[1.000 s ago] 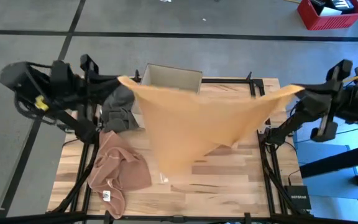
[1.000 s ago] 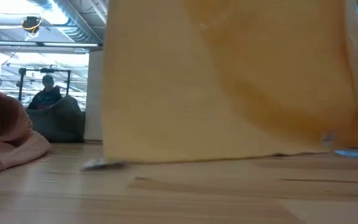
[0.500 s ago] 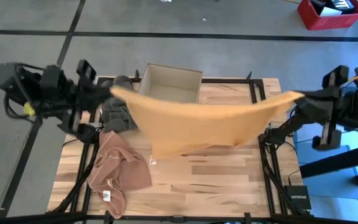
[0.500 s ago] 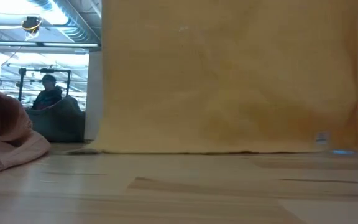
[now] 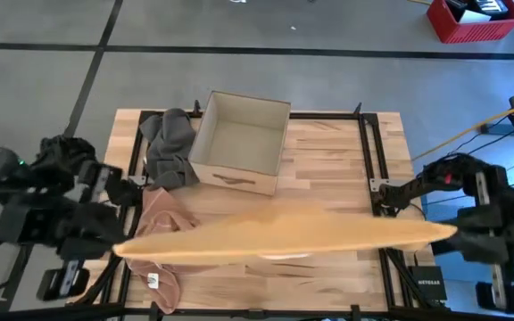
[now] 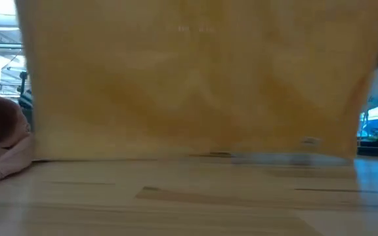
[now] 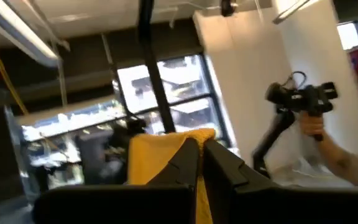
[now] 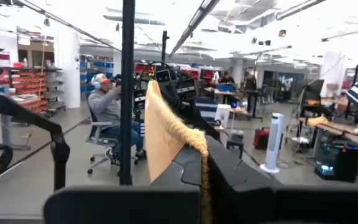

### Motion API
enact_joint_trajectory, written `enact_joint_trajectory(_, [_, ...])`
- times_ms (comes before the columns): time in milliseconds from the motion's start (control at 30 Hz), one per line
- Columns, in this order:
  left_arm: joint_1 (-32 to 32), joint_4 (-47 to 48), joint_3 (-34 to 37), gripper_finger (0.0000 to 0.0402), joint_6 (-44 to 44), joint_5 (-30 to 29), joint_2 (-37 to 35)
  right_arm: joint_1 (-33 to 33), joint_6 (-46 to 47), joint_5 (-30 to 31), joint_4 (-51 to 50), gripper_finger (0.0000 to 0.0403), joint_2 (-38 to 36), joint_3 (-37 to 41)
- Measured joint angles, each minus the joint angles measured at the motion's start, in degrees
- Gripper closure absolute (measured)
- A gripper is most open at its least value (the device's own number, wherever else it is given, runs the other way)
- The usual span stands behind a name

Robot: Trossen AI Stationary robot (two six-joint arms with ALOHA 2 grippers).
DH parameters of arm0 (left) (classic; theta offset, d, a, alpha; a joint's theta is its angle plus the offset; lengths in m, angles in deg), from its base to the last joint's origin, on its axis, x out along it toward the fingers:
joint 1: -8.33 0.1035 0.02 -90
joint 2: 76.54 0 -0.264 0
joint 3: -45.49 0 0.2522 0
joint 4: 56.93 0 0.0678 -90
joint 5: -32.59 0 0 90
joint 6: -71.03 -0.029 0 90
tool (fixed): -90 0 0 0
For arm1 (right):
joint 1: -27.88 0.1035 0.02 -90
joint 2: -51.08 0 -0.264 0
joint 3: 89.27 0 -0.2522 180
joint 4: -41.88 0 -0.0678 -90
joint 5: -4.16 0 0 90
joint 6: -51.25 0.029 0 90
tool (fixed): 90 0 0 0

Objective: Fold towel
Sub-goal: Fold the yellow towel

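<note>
Stretching the yellow towel flat between both arms is the step in hand, I reckon, and doing it well comes down to keeping both top corners level and the cloth taut while it gets lowered onto the bench. If one side dips, the bottom hem lands crooked and the fold goes wonky. From the low view the towel hangs like a curtain across nearly the whole width, its lower edge right down at the wood, though I can't tell if it's actually touching. So lay it down slow and let the hem drag out flat, no bunching.

The bench carries an open cardboard box at the far middle, a grey cloth heaped just beside the box on the left, and a pink cloth crumpled nearer the front left, partly under the towel's left end. That pink one could get in the way of the landing.

The left end effector is pinched closed on the towel's left corner at the bench's front left edge; the wrist view shows yellow cloth clamped between its fingers. The right end effector grips the opposite corner out past the bench's right edge, with fringe poking out above its closed fingers.
</note>
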Motion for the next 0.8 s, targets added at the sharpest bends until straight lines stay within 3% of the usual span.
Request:
enact_joint_trajectory(200, [-0.8,-9.8,-0.1,0.0398,-7.4,-8.0,0.3,0.0,-8.5,0.0,9.7,0.0396,-0.1,-0.1])
enact_joint_trajectory(367, [0.3,-12.5,-0.1,0.0398,-11.8,-12.5,-0.4,-0.1,-12.9,0.2,11.5,0.0396,-2.3,-0.1])
enact_joint_trajectory(500, [2.2,-12.7,-0.1,0.0398,-14.8,-21.8,-0.8,-1.6,-13.9,1.8,10.3,0.0396,-4.1,-0.1])
enact_joint_trajectory(667, [5.9,-10.1,-0.1,0.0398,-18.3,-32.8,-0.7,-6.4,-12.0,7.1,-3.4,0.0396,-5.9,-0.1])
enact_joint_trajectory(800, [9.4,-5.9,-0.1,0.0398,-18.2,-35.8,-0.7,-11.6,-6.3,11.4,-19.2,0.0396,-7.1,-0.1])
